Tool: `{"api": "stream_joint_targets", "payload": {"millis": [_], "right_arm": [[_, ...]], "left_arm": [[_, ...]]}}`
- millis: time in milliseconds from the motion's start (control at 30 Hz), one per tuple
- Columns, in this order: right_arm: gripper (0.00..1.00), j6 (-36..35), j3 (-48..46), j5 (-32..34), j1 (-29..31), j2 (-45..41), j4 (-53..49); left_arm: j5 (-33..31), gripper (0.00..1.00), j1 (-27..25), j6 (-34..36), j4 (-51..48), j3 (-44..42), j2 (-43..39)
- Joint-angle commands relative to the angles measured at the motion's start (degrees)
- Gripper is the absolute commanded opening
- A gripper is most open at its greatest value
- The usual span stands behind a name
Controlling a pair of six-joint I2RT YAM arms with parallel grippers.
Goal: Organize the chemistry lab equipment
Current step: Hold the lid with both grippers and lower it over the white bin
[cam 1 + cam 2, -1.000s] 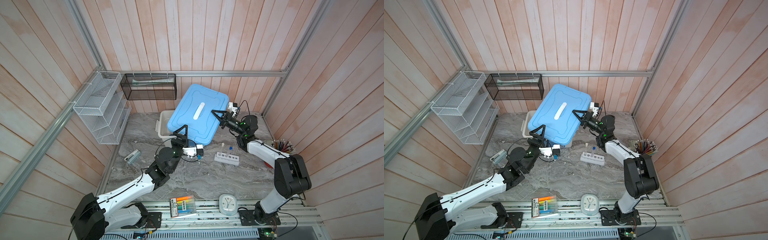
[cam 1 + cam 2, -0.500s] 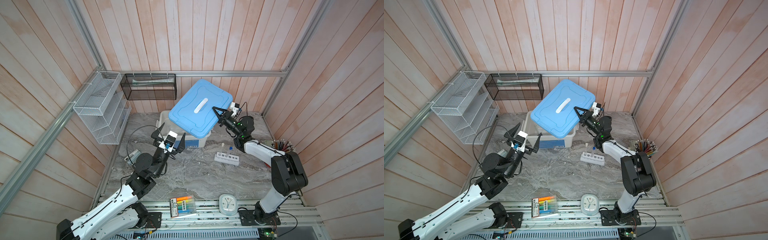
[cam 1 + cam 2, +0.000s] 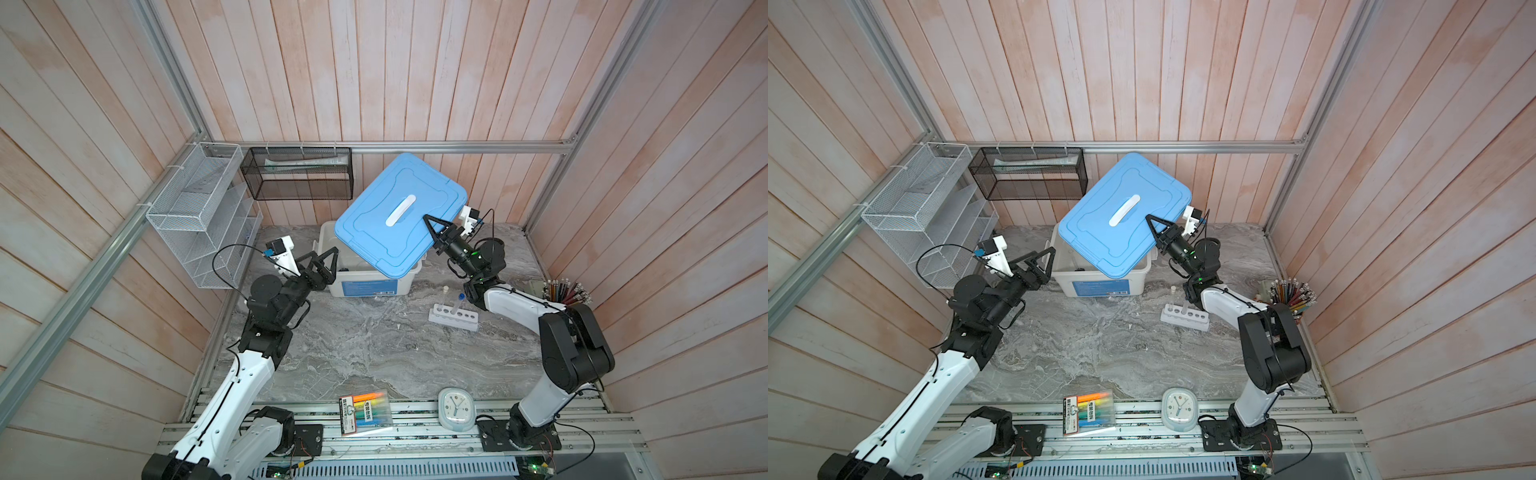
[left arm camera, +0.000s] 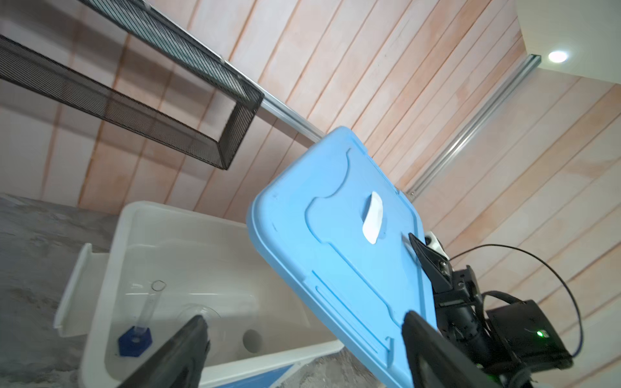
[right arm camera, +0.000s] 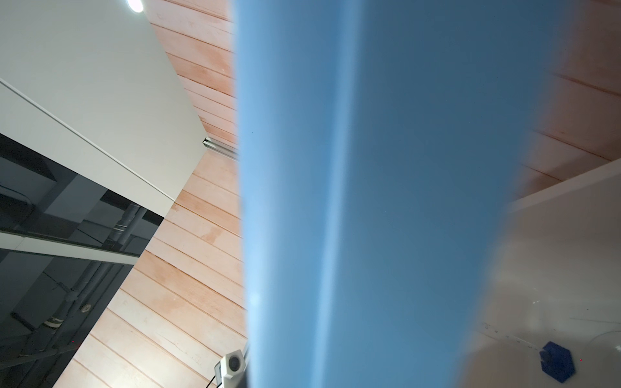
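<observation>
1. Top views. Left gripper (image 3: 324, 252): jaws spread wide, empty, touching nothing. It hangs just at 9 o'clock of the white rectangular plastic bin (image 3: 365, 286). The bin stands at 12 o'clock on the grey marble-patterned tabletop (image 3: 374, 357).
2. Top views. Right gripper (image 3: 432, 228): clamped on the 4 o'clock edge of the blue rectangular plastic lid (image 3: 399, 212), with one black finger lying on its upper face. The lid is held tilted above the bin. Whether its low edge touches the bin's rim cannot be told.
3. Top views. White six-hole plastic rack (image 3: 453, 321): on the tabletop at 4 o'clock of the bin, near the right arm. Two thin clear tubes stand in it, a white-capped tube (image 3: 445, 296) and a blue-capped tube (image 3: 458, 304).
4. Left wrist view. The left gripper's black fingers (image 4: 188, 346) stand far apart with nothing gripped. Beyond them is the open bin. A clear cylinder on a blue hexagonal base (image 4: 134, 340) stands upright on its floor. A clear round item beside it is partly hidden by a finger. The slanted lid covers the bin's far part.
5. Right wrist view. The blurred lid (image 5: 369, 201) fills the middle, and the gripper's own fingers are not visible. The cylinder's blue base (image 5: 556, 364) shows inside the bin.
</observation>
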Motion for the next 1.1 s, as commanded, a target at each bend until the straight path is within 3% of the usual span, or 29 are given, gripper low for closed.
{"api": "stream_joint_targets", "payload": {"millis": [0, 400, 800, 1067], "right_arm": [[0.0, -1.12, 0.53, 0.47, 0.72, -1.01, 6.89], [0.0, -3.89, 0.68, 0.83, 2.95, 1.24, 9.37], [0.0, -0.36, -3.69, 6.26, 5.86, 4.35, 17.57], [0.0, -5.09, -5.83, 10.75, 7.7, 1.5, 13.53]], "left_arm": [[12.5, 0.88, 0.58, -10.25, 5.25, -0.11, 3.07], [16.45, 0.76, -0.11, -21.07, 23.06, -0.5, 12.32], [15.58, 0.68, -2.55, -23.83, 29.43, -0.72, 16.63], [15.38, 0.54, -2.82, -23.92, 29.99, -0.62, 17.41]]}}
